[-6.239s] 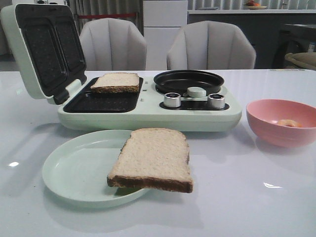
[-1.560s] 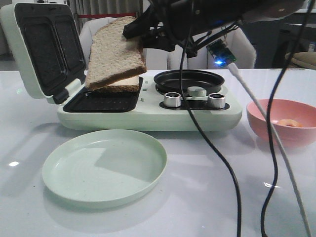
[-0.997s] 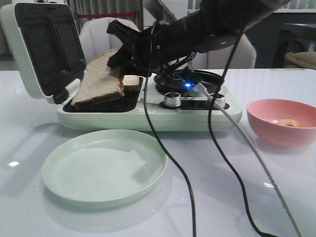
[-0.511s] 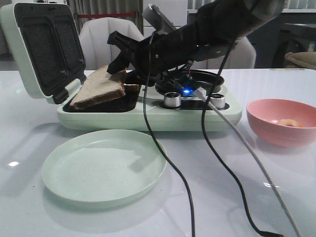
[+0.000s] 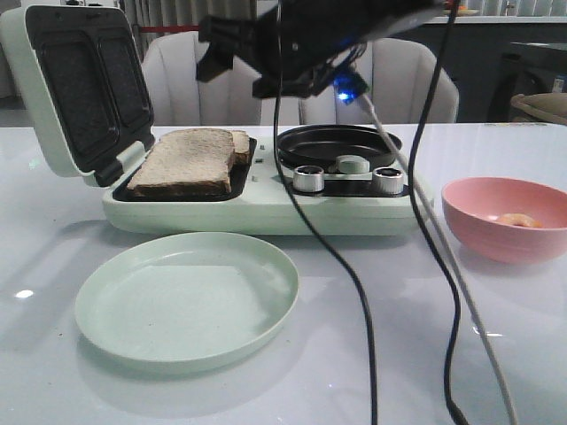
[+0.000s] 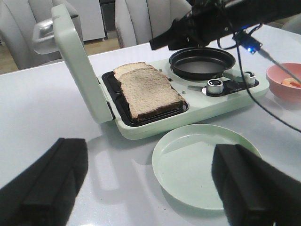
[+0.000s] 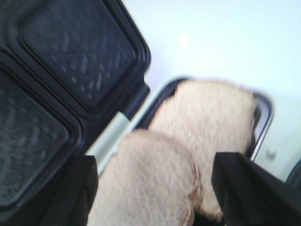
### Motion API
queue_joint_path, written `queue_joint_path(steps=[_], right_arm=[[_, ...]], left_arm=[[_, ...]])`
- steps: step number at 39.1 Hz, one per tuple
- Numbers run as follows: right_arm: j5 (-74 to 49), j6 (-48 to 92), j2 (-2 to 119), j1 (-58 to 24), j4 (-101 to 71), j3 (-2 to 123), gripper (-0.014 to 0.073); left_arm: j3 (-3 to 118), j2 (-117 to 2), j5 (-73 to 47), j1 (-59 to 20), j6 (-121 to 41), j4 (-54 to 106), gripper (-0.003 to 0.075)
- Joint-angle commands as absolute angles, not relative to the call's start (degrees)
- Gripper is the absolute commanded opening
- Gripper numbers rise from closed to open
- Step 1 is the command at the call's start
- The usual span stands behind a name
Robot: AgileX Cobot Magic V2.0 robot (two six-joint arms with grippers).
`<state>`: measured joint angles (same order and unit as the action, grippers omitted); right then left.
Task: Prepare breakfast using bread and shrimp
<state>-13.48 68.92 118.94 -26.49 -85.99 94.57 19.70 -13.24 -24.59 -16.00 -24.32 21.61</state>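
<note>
Front view: bread (image 5: 184, 161) dropped, right pincer (image 5: 232, 46) lifting away!
Jaws wide, empty; slices stacked, shrimp (image 5: 518, 220) next.

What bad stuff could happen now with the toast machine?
The top bread lies crooked over the other slice, so the lid might squash it unevenly. Cables hang near the knobs and pink bowl, so they might snag when the right hand moves.

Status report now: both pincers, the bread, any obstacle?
Right pincer open above sandwich maker. Left pincer open, empty. Both bread slices in the sandwich maker, overlapping. No obstacle.
</note>
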Motion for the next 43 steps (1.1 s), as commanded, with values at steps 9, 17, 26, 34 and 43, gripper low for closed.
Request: queue_joint_path(steps=[9, 17, 26, 34, 43], right_arm=[[-13.8, 68.9, 100.6, -26.3, -77.4, 89.2, 0.0600], [-13.7, 68.7, 88.6, -26.3, -71.0, 78.8, 0.0600], [-16.7, 65.3, 76.8, -26.3, -69.8, 68.2, 0.0600], [-29.0, 49.8, 70.7, -26.3, -56.1, 64.4, 0.0600], [-37.7, 18.0, 66.9, -26.3, -17.8, 64.1, 0.0600]], left_arm=[[21.2, -13.7, -20.5, -16.3, -24.1, 22.7, 0.0582], [21.2, -13.7, -20.5, -16.3, -24.1, 22.7, 0.0582], [21.2, -13.7, -20.5, -16.3, -24.1, 22.7, 0.0582], [21.2, -13.7, -20.5, -16.3, -24.1, 22.7, 0.0582], [21.2, -13.7, -20.5, -16.3, -24.1, 22.7, 0.0582]])
